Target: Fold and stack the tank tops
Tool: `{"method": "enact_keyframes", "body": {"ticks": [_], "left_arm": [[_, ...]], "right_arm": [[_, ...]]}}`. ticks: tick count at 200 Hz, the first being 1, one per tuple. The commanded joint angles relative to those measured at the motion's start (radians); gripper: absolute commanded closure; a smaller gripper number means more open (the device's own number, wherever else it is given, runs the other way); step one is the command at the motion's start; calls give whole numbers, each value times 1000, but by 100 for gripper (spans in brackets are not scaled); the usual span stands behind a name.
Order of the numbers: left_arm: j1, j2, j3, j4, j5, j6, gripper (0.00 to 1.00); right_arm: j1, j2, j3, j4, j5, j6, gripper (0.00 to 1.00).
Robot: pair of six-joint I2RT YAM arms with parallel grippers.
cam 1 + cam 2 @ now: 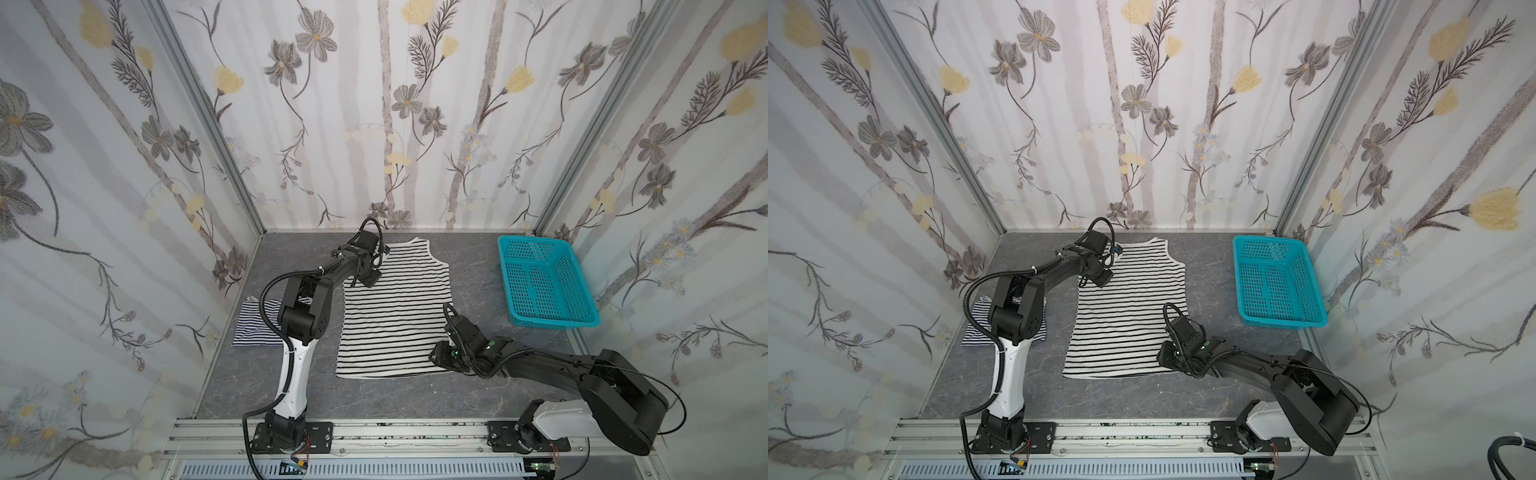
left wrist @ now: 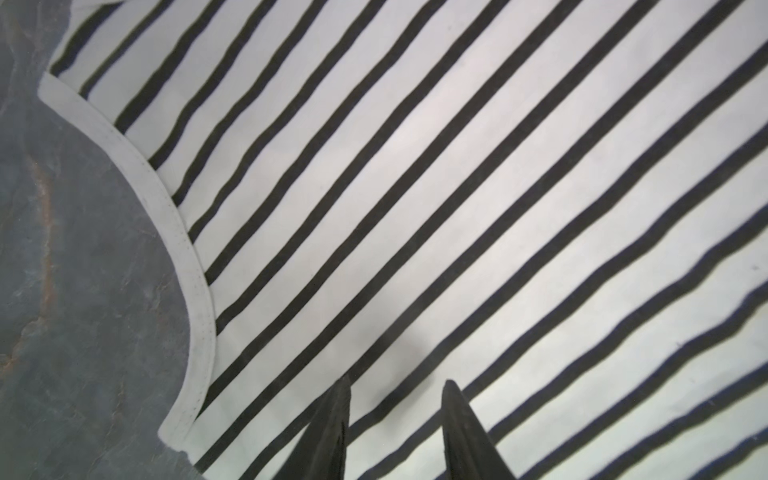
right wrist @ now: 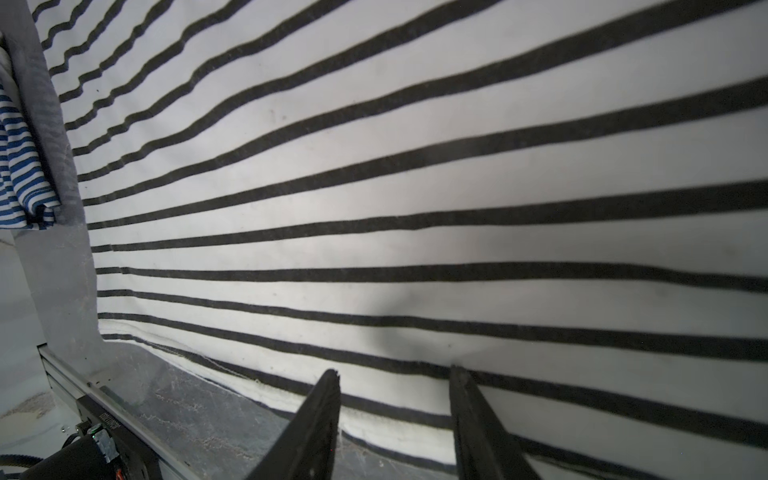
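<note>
Slate-grey surface: black-striped tank top, flat for folding; my left pincer open at its armhole, right pincer open at its hem.

Two tank tops lying out, one wide-striped top and one fine-striped top, one turquoise basket sitting by, two robot arms reaching in, left arm and right arm, one counter carrying them

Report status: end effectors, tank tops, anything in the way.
Left end effector open near armhole of wide-striped tank top. Right end effector open at its hem. Top flat, unfolded. Fine-striped tank top aside; nothing blocking.
</note>
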Motion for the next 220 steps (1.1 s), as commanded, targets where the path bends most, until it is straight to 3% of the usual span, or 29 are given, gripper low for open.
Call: {"method": "enact_keyframes", "body": {"ticks": [1, 91, 171, 220], "left_arm": [[1, 5, -8, 2, -25, -7, 62], [0, -99, -177, 19, -11, -21, 62], [-15, -208, -358, 41, 2, -45, 62], [-39, -274, -451, 44, 7, -74, 62]], "right_arm": [[-12, -7, -12, 12, -5, 11, 54], [-228, -127, -67, -61, -65, -98, 54], [-383, 41, 1, -67, -82, -181, 54], [-495, 63, 122, -193, 25, -267, 54]]}}
